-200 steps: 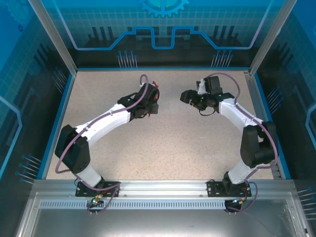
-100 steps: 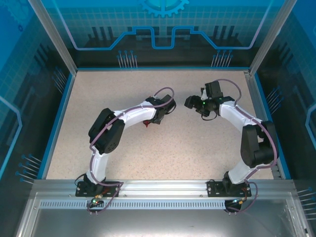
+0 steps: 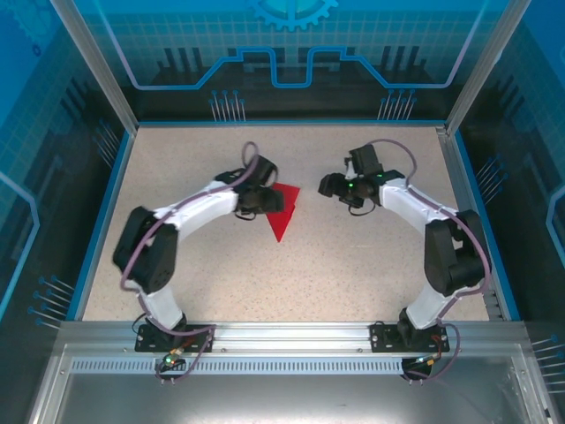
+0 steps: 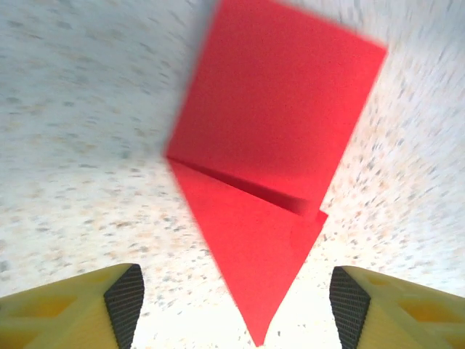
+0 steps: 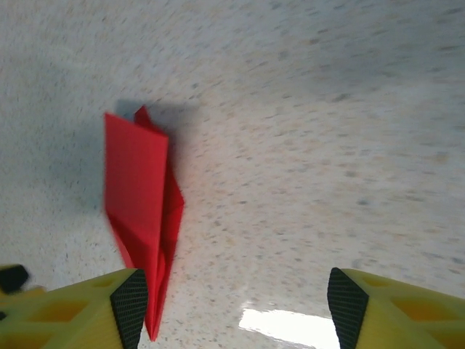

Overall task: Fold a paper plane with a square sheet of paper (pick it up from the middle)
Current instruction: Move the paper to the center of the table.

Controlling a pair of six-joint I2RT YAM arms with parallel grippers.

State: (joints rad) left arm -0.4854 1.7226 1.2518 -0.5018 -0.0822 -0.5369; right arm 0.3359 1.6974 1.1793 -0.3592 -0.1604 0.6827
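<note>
The square sheet of paper, folded into a red pointed paper plane (image 3: 282, 215), lies on the speckled table with its tip toward the near edge. In the left wrist view the paper plane (image 4: 269, 174) shows a crease across it, and its tip reaches down between the two yellow fingers (image 4: 125, 302). My left gripper (image 3: 268, 200) hovers at the plane's left side, open and gripping nothing (image 4: 236, 309). My right gripper (image 3: 330, 186) stands open to the plane's right, apart from it. In the right wrist view the paper plane (image 5: 142, 207) lies by the left finger of my right gripper (image 5: 236, 309).
The speckled table (image 3: 353, 265) is bounded by a blue rim (image 3: 104, 212) and clear walls on three sides. A metal rail (image 3: 291, 334) with both arm bases runs along the near edge.
The left gripper has opened and let go of the red paper, which now lies on the table. The left arm swung back left. The right gripper shifted slightly left.
</note>
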